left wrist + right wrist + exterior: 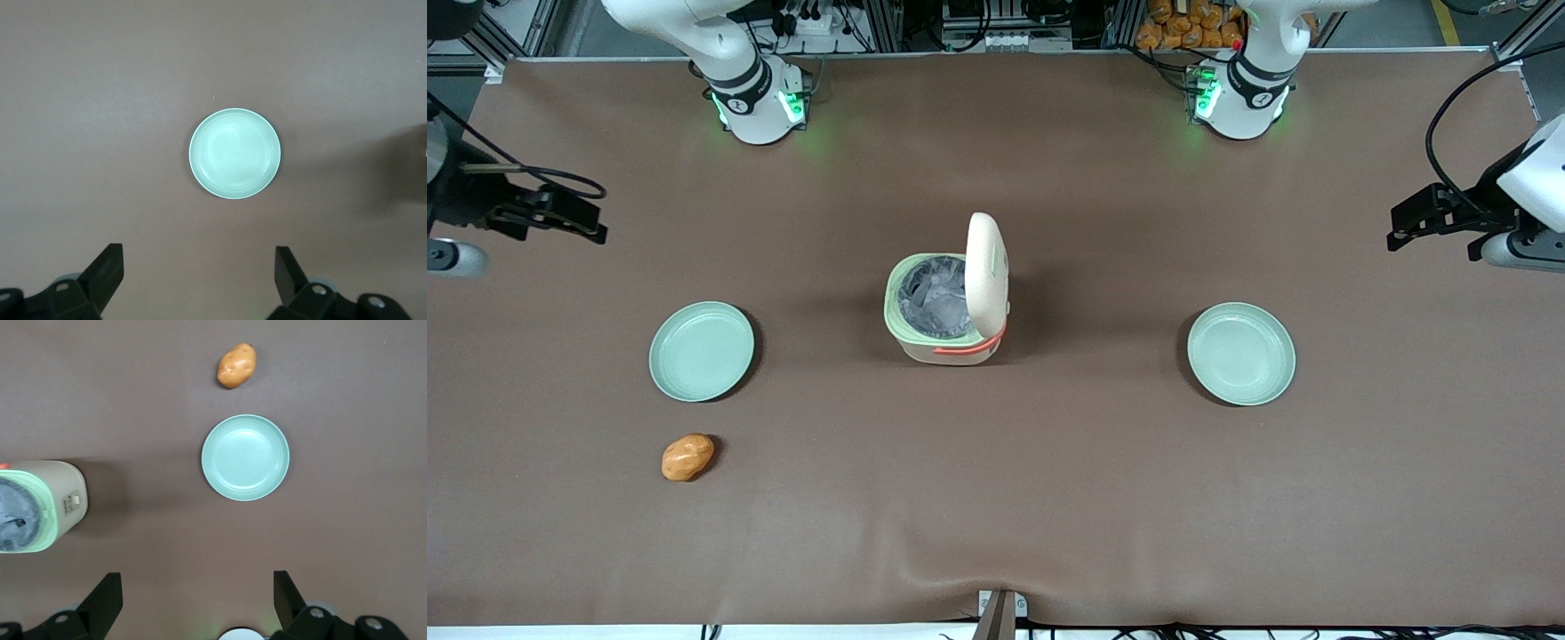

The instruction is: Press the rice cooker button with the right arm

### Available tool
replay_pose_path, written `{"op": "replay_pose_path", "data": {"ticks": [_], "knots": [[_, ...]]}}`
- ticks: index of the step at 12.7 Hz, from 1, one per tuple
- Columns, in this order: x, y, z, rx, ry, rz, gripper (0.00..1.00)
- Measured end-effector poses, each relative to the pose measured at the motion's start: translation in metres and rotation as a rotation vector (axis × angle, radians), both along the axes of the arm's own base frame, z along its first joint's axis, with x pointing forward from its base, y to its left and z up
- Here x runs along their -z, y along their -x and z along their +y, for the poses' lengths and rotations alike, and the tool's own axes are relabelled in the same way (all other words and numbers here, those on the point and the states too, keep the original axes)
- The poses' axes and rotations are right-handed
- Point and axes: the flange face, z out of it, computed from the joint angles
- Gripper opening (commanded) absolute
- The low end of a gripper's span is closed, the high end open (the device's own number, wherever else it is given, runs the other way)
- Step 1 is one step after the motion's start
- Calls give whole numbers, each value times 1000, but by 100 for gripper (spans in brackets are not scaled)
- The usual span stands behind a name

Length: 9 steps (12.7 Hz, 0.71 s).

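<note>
My gripper [193, 600] hangs with its fingers spread wide, high over bare table [1049, 498] at the working arm's end, well apart from the rice cooker [947, 302] at mid-table, lid upright. A green plate [245, 457] and a potato [237, 366] lie between; I cannot make out the button.

On the brown table [1049, 498] stands one rice cooker [947, 307], lid raised, with one grey liner [935, 296] inside and one orange-red handle band [971, 348]. There are two pale green plates: one [702, 350] toward the working arm's end, one [1241, 353] toward the parked arm's end (each bare, nothing on it). One orange-brown potato [687, 456] lies near the first plate. One gripper [197, 597] of the right arm hangs above the table, its two black fingers [107, 595] spread apart.
</note>
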Motion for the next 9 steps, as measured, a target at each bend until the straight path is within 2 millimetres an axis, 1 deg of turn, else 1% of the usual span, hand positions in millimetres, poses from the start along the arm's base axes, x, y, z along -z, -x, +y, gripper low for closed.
{"op": "replay_pose_path", "data": {"ticks": [1, 3, 6, 9], "knots": [[3, -1, -9, -29, 7, -7, 100], [9, 0, -18, -58, 10, -41, 100], [19, 15, -27, -59, -12, -70, 100], [19, 30, -35, -54, -28, -77, 100]]}}
